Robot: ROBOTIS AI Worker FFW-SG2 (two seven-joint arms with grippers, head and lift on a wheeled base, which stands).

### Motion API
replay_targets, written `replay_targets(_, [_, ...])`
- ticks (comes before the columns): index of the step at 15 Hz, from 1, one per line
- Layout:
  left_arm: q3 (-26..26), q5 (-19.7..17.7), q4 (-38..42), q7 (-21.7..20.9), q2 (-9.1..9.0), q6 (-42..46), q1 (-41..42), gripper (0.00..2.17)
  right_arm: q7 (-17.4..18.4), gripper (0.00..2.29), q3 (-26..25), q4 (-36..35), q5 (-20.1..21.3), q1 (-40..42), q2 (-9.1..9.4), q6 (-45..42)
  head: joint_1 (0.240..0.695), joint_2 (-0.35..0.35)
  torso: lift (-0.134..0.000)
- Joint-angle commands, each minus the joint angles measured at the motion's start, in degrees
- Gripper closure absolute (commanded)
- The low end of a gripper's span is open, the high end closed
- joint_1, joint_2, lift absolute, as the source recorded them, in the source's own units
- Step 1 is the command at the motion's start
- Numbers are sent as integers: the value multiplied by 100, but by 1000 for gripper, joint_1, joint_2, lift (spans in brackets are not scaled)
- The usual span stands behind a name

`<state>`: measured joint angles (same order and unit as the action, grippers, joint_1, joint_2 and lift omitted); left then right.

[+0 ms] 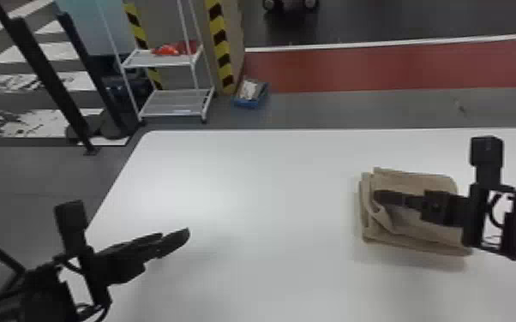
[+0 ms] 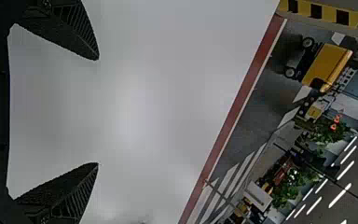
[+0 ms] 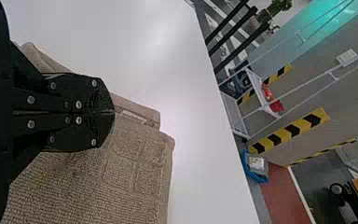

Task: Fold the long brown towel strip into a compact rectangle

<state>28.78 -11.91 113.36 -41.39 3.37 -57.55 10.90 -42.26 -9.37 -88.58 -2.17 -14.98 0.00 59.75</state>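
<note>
On the far left of the head view, dark posts stand on the floor beyond the white counter; the left gripper hangs over the left part of the counter, its jaws wide apart with nothing between them; behind the counter comes a white rack with a red item on its upper shelf, then a column with a yellow-and-black stripe, then a blue bin on the floor; on the right part of the counter lies the brown towel, folded in layers into a thick, roughly rectangular bundle, its left side showing stacked edges and a slanting, rumpled fold; the right gripper reaches in from the right, above the bundle, its jaws closed against each other, their tips near that rumpled fold; I can't tell whether they touch the cloth.
</note>
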Motion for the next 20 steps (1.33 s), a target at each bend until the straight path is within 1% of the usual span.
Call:
replay_targets(1, [23, -5, 1, -1, 6, 11, 8, 73, -1, 2051, 225, 16, 15, -5, 5, -2, 695, 190, -120])
replay_targets(3, [84, -13, -7, -10, -3, 11, 17, 73, -37, 2051, 321, 7, -12, 39, 5, 33, 695, 212, -120])
replay_targets(4, [84, -13, -7, -1, -3, 11, 17, 73, -81, 2051, 383, -19, -64, 83, 5, 51, 695, 212, -120])
replay_targets(9, [119, -13, -7, -1, -3, 11, 8, 73, -221, 2047, 717, -327, -196, 286, 5, 332, 695, 261, -120])
replay_targets(12, [128, -13, 1, -1, -3, 11, -9, 73, -309, 2047, 928, -687, -293, 532, 5, 543, 695, 288, -120])
replay_targets(16, [119, -5, -7, 8, -3, 11, -27, 73, -582, 2047, 1200, -1214, -231, 892, 5, 1000, 695, 334, -120])
replay_targets(19, [111, 4, -16, 8, -3, 11, -44, 73, -907, 2047, 1227, -1689, -196, 1129, 5, 1510, 695, 350, -120])
replay_targets(20, [102, 4, -25, 17, -3, 11, -44, 73, -959, 2047, 1227, -1856, -196, 1226, 5, 1703, 695, 350, -120])
